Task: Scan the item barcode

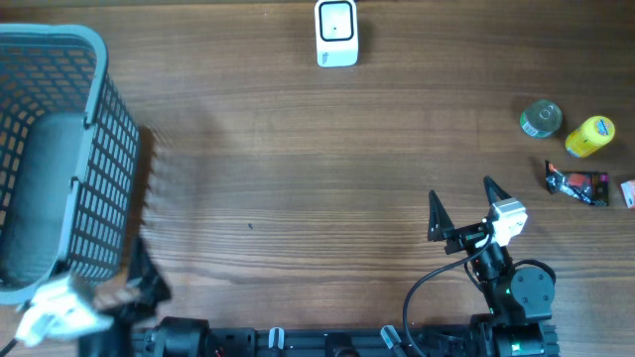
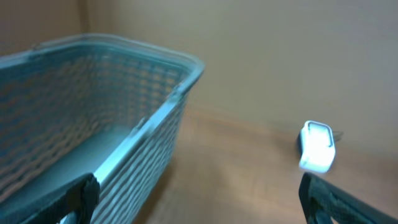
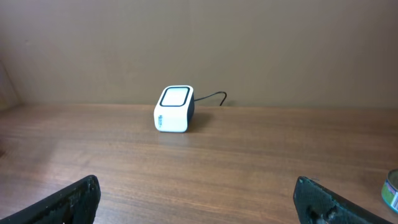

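Note:
The white barcode scanner (image 1: 337, 33) stands at the table's far edge; it shows in the right wrist view as the scanner (image 3: 174, 109) and, blurred, in the left wrist view as the scanner (image 2: 317, 147). Candidate items lie at the right: a green-topped can (image 1: 541, 119), a yellow container (image 1: 590, 136) and a black packet (image 1: 576, 183). My right gripper (image 1: 462, 194) hovers open and empty left of them, facing the scanner; the wrist view shows the gripper (image 3: 199, 205) with bare wood between its fingers. My left gripper (image 2: 198, 204) is open and empty beside the basket.
A large blue-grey mesh basket (image 1: 94, 149) fills the left side, seen close as the basket (image 2: 143, 130) in the left wrist view. A small white item (image 1: 628, 191) pokes in at the right edge. The can's edge (image 3: 392, 190) shows at the right wrist view's border.

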Action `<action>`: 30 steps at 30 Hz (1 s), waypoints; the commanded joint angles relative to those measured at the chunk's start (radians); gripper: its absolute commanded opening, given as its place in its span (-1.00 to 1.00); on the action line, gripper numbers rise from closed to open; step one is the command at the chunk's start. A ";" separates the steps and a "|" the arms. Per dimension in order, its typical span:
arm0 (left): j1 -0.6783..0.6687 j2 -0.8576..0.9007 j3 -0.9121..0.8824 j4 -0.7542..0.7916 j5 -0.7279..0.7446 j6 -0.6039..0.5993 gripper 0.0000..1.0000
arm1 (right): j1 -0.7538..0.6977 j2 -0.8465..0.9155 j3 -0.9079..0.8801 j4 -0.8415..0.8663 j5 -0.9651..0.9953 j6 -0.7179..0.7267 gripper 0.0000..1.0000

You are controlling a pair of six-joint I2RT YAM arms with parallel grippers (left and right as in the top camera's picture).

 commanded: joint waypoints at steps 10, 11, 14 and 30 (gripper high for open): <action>0.060 -0.096 -0.729 0.678 0.438 0.521 1.00 | 0.006 -0.008 -0.001 0.005 0.016 0.017 1.00; 0.060 -0.096 -0.751 0.683 0.438 0.521 1.00 | 0.006 -0.008 -0.001 0.005 0.016 0.017 1.00; 0.060 -0.096 -0.806 0.678 0.467 0.508 1.00 | 0.006 -0.008 -0.001 0.005 0.016 0.017 1.00; 0.076 -0.096 -0.822 0.687 0.433 0.122 1.00 | 0.006 -0.008 -0.001 0.005 0.016 0.017 1.00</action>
